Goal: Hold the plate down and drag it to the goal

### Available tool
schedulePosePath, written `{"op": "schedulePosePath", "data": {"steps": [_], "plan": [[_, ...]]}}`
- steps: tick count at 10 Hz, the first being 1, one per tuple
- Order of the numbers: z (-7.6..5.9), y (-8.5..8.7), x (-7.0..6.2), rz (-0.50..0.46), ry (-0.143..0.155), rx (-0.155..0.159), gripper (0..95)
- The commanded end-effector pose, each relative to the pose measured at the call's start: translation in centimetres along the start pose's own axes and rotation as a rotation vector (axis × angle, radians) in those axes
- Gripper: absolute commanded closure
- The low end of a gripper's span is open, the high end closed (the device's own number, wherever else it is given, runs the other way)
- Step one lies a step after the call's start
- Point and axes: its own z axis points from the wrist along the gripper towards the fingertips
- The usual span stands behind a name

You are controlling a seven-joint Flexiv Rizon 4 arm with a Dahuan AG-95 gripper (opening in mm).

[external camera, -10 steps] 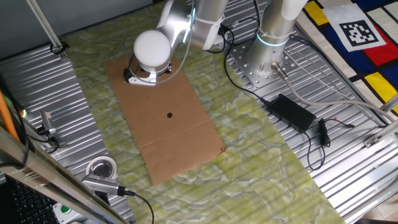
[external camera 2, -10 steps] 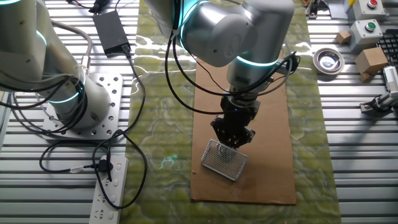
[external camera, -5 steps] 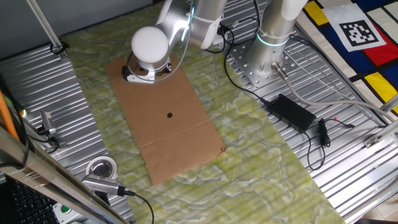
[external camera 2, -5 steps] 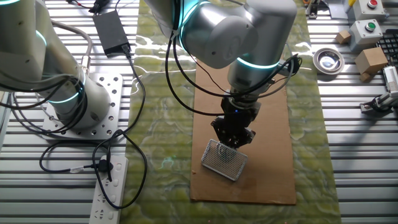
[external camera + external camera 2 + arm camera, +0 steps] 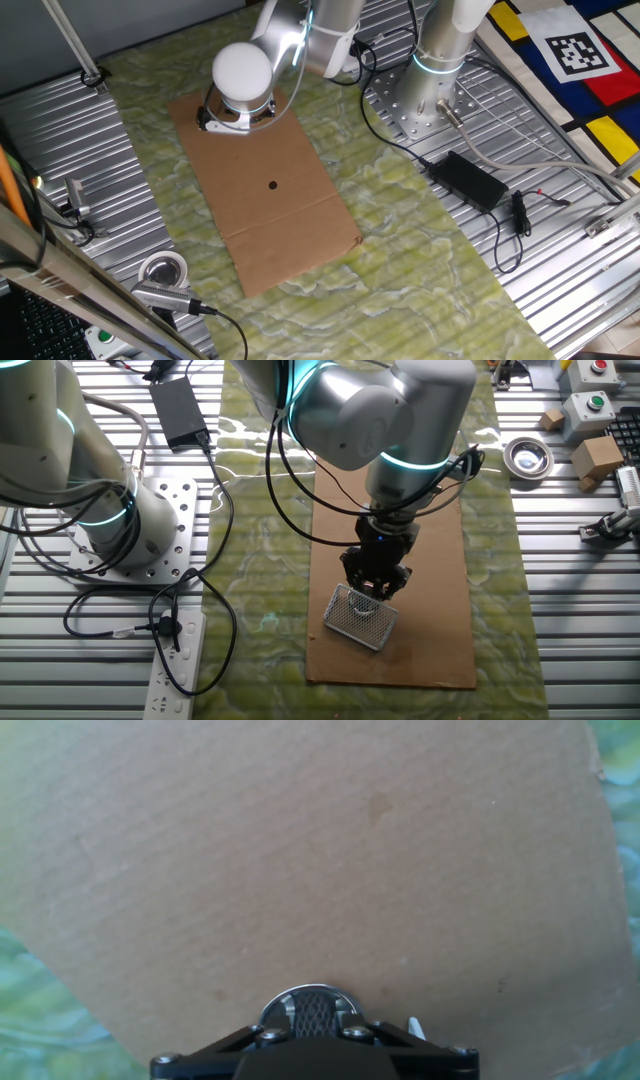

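Observation:
The plate (image 5: 305, 1003) shows in the hand view as a round silver rim with a dark meshed centre, right at my gripper (image 5: 305, 1032) tip on the bottom edge. In the other fixed view the plate (image 5: 360, 618) is a silvery meshed piece lying on the brown cardboard (image 5: 430, 560). My gripper (image 5: 375, 588) points down at a slant with its fingers together, and its tip rests on the plate's far edge. In one fixed view the wrist covers the gripper (image 5: 228, 120), and none of the plate (image 5: 210, 124) shows. No goal mark shows beyond a tiny black dot (image 5: 273, 184).
The cardboard (image 5: 290, 220) lies on a green patterned mat (image 5: 420, 260). A white tape roll (image 5: 163, 270) sits at the near left, among clamps. The arm's base (image 5: 425, 100), a black power brick (image 5: 470, 180) and cables stand to the right.
The arm has barely moved, and the gripper tip sits at the same place on the plate. The plate itself has not visibly moved.

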Motion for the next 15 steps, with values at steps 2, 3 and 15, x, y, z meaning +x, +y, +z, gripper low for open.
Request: {"op": "schedulePosePath", "data": {"steps": [2,3,15], "plan": [[0.03,0.0,-0.09,-0.001,-0.003,-0.002,76.0],[0.03,0.0,-0.09,-0.002,-0.002,-0.002,76.0],[-0.4,-0.24,0.03,-0.026,-0.024,-0.019,76.0]]}}
